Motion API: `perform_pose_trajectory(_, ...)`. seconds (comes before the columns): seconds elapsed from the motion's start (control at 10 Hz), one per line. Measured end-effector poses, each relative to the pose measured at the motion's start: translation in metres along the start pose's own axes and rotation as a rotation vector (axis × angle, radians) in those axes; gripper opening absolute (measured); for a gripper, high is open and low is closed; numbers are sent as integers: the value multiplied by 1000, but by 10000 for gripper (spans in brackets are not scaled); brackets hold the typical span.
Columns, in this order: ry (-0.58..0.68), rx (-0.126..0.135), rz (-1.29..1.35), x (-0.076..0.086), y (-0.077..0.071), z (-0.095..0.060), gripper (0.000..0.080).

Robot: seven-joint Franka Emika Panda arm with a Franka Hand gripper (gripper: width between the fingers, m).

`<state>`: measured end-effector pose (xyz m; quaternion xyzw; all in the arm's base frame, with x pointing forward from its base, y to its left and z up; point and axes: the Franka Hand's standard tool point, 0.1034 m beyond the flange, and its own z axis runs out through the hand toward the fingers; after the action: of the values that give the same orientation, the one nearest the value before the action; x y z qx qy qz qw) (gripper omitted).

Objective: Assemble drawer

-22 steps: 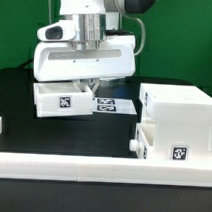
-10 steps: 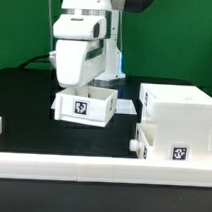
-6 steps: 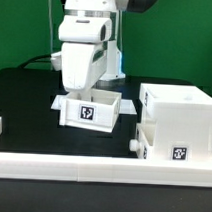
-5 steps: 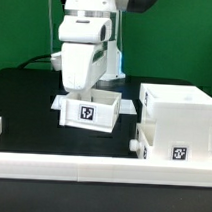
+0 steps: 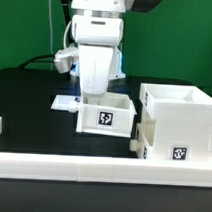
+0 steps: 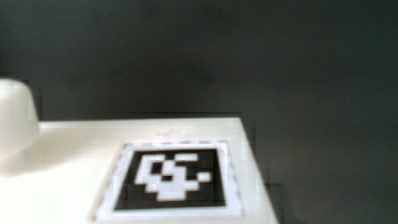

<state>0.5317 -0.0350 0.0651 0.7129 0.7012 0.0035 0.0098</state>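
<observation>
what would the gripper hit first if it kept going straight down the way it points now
Most likely the black table, met by the tray it holds: the gripper points down into the open box, fingertips hidden behind its wall. Below that lies the black table. Depth is unclear, but the tray moves along with the gripper.

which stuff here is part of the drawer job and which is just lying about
Part of the job:
- drawer shell, open top, at the exterior view's right
- tray with knob already in the shell's lower slot
- second tray, under the pincer

Just lying about:
- marker board flat on the table
- low white border wall along the front
</observation>
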Motion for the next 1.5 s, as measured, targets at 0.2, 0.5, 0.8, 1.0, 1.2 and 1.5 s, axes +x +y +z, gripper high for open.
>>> perform_pose_trajectory(0.2, 0, 2, 2, -1, -1, 1, 42)
perform_pose_trajectory(0.5, 6, 6, -6, 9, 0, 3, 42)
perform_pose_trajectory(0.8, 9, 10, -6, 12, 4, 6, 42)
perform_pose_trajectory(1.0, 9, 10, -4, 11, 3, 6, 42)
perform_pose_trajectory(1.2, 9, 12, -4, 11, 3, 7, 42)
perform_pose_trajectory(1.5, 11, 20, -18, 20, 12, 3, 42)
